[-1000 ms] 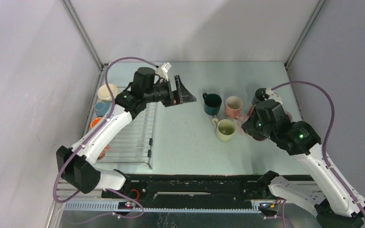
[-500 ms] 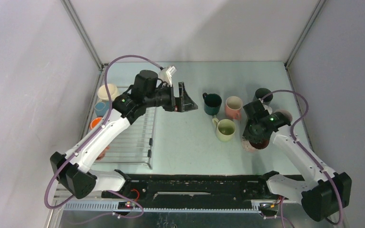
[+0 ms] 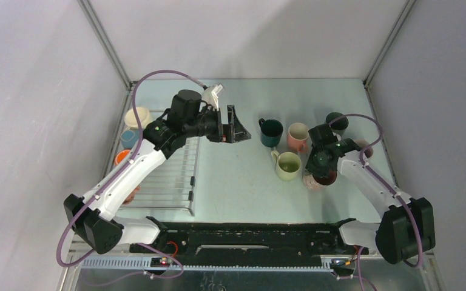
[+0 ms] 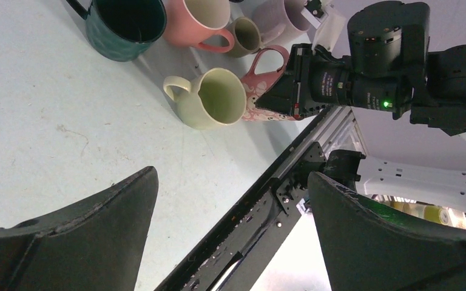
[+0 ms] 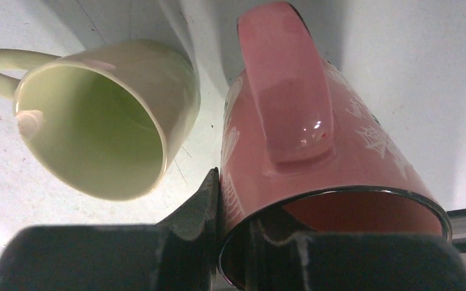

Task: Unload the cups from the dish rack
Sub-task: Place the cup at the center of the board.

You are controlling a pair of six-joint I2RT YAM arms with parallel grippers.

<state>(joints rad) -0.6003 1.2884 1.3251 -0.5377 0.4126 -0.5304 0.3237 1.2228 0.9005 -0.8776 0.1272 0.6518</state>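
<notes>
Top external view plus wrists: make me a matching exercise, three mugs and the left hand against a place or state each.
1 dark teal mug
2 pale green mug
3 pink patterned mug
4 left hand

A open, empty
B rim pinched by right hand
C leftmost of the mugs on the table
D close beside the pinched mug

Pairs: 1-C, 2-D, 3-B, 4-A
</notes>
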